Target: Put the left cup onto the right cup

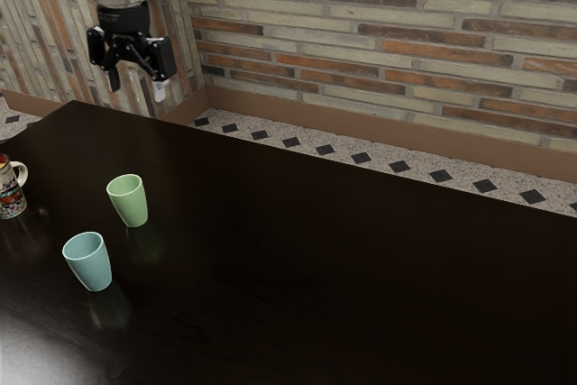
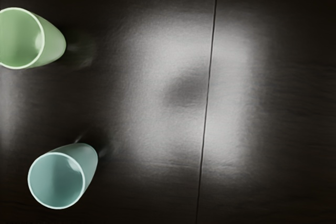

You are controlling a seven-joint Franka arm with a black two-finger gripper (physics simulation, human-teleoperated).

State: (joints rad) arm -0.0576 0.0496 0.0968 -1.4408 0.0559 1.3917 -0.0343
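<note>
Arm's parked way up high atm. The end effector (image 1: 137, 81) hangs in the air at the exterior view's upper left, in front of the brick wall (image 1: 379, 24) and well above the dark worktop (image 1: 361, 268). Fingers are spread wide w/ nothing between them, so it isn't holding anything.

Both cups stand upright on the worktop, near each other but apart, not touching. The pale green cup (image 1: 128, 199) is the farther one from the camera. The light blue cup (image 1: 87, 261) sits closer to the camera and a bit toward the exterior view's left of the green one. Both are well below the end effector and apart from it. There's also a patterned mug (image 1: 9, 187) w/ a white handle at the exterior view's left edge, near the green cup but separate, partly cut off by the frame.

Wrist cam looks down on the worktop (image 2: 273, 129): you see into the open mouths of the pale green cup (image 2: 23, 38) and the light blue cup (image 2: 58, 177), w/ bare worktop between them. A thin seam (image 2: 207, 98) runs across the surface beside them, through a bright glossy patch w/ a darker blob in its middle.

Behind the worktop there's a speckled tiled floor (image 1: 379, 155) w/ small black diamonds.
</note>
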